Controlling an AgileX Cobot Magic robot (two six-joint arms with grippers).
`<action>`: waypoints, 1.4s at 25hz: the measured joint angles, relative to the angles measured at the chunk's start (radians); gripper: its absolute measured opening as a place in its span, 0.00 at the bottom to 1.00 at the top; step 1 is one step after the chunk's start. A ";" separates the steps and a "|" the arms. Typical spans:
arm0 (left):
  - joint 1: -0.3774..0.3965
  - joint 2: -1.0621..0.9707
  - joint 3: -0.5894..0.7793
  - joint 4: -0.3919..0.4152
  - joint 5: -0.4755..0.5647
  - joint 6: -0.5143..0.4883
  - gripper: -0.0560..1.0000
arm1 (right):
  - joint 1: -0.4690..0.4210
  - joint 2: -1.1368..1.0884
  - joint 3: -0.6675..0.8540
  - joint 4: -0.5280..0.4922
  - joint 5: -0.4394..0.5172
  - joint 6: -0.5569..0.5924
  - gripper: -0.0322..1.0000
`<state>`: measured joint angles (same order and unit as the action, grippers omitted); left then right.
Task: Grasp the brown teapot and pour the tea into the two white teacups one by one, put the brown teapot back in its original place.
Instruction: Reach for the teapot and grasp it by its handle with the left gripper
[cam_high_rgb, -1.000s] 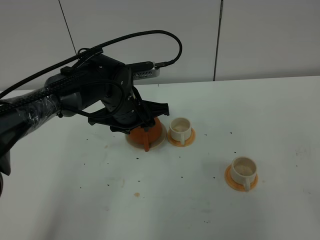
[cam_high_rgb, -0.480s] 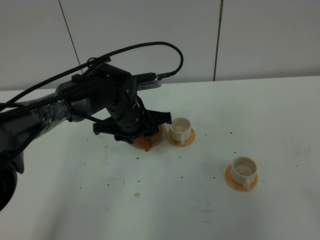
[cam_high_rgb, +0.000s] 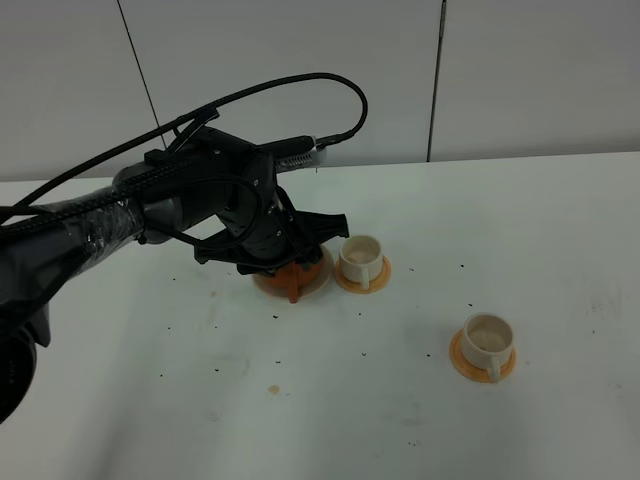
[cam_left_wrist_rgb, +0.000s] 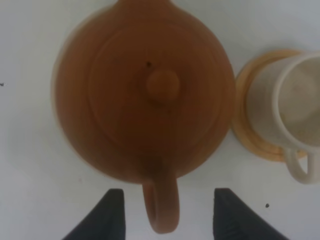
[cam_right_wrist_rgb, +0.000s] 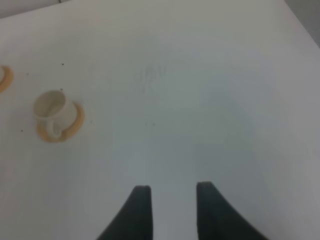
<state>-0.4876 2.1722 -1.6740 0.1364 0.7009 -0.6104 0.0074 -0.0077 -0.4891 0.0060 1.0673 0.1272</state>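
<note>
The brown teapot (cam_left_wrist_rgb: 150, 95) sits upright on its pale beige saucer (cam_high_rgb: 316, 281), lid on, loop handle (cam_left_wrist_rgb: 161, 205) pointing toward my left gripper (cam_left_wrist_rgb: 169, 212). The left gripper is open, with one dark finger on each side of the handle and not touching it. In the exterior view the left arm (cam_high_rgb: 255, 215) covers most of the teapot (cam_high_rgb: 293, 283). One white teacup (cam_high_rgb: 360, 257) on an orange coaster stands just right of the teapot and also shows in the left wrist view (cam_left_wrist_rgb: 300, 115). The other teacup (cam_high_rgb: 487, 338) stands front right. My right gripper (cam_right_wrist_rgb: 172, 200) is open and empty above bare table.
The white table (cam_high_rgb: 540, 220) carries small dark specks and a brown stain (cam_high_rgb: 272, 388). A white panelled wall runs along the back. The right wrist view shows the front-right cup (cam_right_wrist_rgb: 50, 107) on its coaster, far from the right gripper.
The left gripper has come lower over the teapot, shifting steadily to the right, and now hides more of it. The teapot and cups have not moved.
</note>
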 joint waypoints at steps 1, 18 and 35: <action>0.000 0.005 0.000 -0.003 0.000 -0.001 0.50 | 0.000 0.000 0.000 0.000 0.000 0.000 0.24; -0.003 0.039 0.000 -0.013 -0.011 -0.002 0.48 | 0.000 0.000 0.001 0.000 0.000 0.001 0.24; -0.003 0.039 0.000 -0.013 -0.017 -0.047 0.48 | 0.000 0.000 0.001 0.000 0.000 0.000 0.24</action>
<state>-0.4909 2.2112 -1.6740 0.1234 0.6834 -0.6574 0.0074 -0.0077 -0.4883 0.0060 1.0673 0.1272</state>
